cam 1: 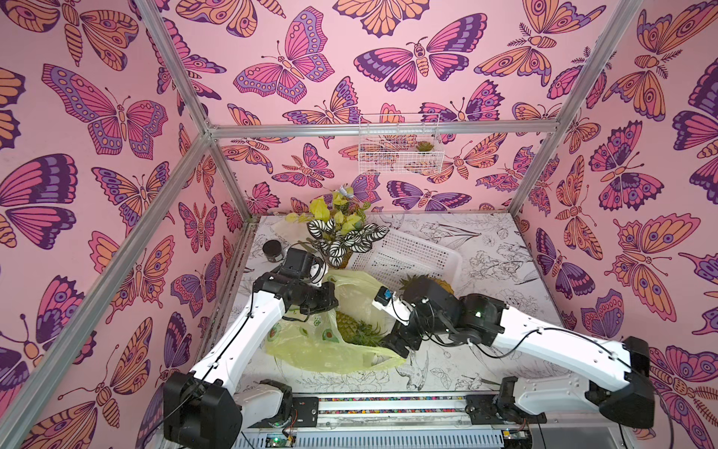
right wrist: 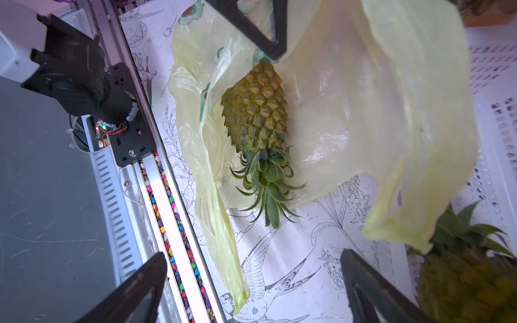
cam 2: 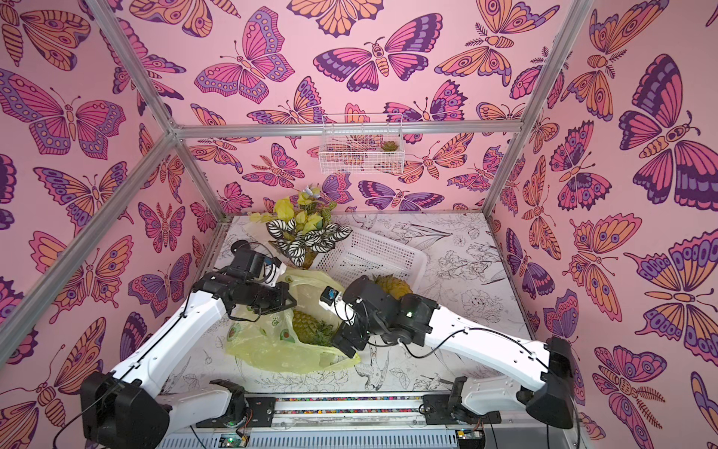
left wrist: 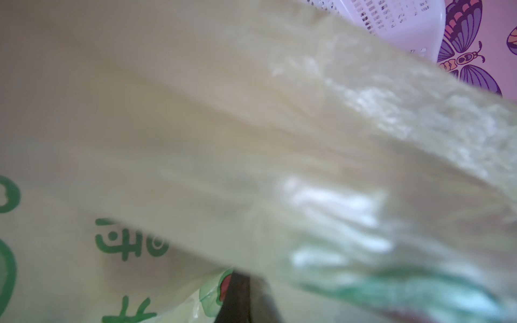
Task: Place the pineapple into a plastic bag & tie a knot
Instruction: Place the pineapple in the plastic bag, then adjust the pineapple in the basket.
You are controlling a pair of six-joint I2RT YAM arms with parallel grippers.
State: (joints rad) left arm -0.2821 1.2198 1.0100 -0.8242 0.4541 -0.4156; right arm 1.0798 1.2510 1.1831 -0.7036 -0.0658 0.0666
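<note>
The yellow-green plastic bag [cam 1: 311,350] [cam 2: 268,350] lies on the table with its mouth towards the right arm. The pineapple [cam 1: 345,324] [cam 2: 303,322] [right wrist: 256,106] lies on its side in that mouth, crown sticking out. My left gripper [cam 1: 330,298] [right wrist: 275,51] is shut on the bag's upper edge and holds it lifted; bag film [left wrist: 195,112] fills the left wrist view. My right gripper [cam 1: 400,344] [right wrist: 253,264] is open just past the crown, holding nothing. A loose handle strip [right wrist: 223,251] lies on the table below it. No knot is in view.
A white perforated basket [cam 1: 412,252] stands behind the bag, with a second pineapple [cam 1: 431,282] [right wrist: 461,274] at its near edge. A potted plant [cam 1: 342,237] and a black cylinder [cam 1: 272,248] stand at the back left. The arms' rail [cam 1: 388,404] runs along the front.
</note>
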